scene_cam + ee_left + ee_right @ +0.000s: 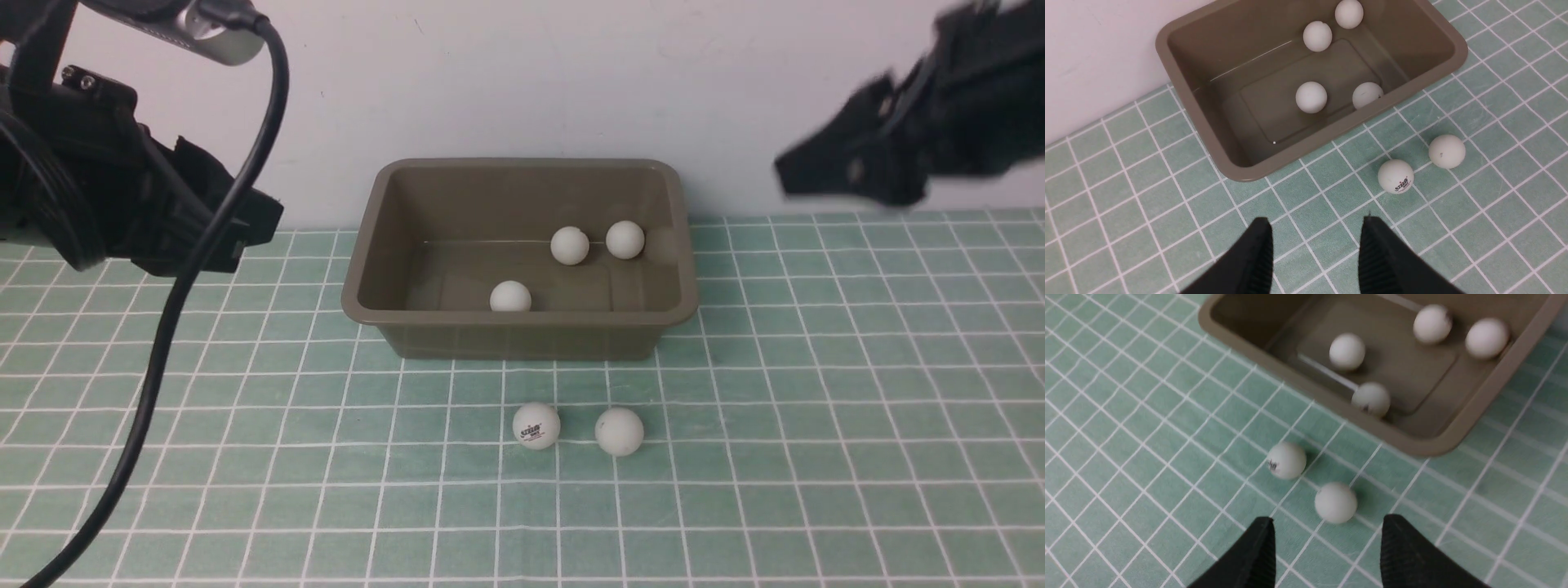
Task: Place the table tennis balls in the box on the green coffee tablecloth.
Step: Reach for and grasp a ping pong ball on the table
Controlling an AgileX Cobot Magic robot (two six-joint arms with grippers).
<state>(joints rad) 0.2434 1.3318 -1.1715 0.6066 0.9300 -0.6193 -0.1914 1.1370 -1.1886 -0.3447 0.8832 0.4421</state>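
Inside the box (522,336), set on the green coffee tablecloth (816,425) against the wall (522,82), lie four table tennis balls (1311,96). Two more rest on the cloth at the box's 6 o'clock, a logo ball (536,425) and a plain ball (619,430) near it. At 9 o'clock the left gripper (1315,223) hangs with fingers moderately parted and empty, and at about 2 o'clock the blurred right gripper (1328,528) is raised, its fingers apart and holding nothing.

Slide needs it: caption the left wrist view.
Four balls in the box, two on the cloth, left claw open and empty.
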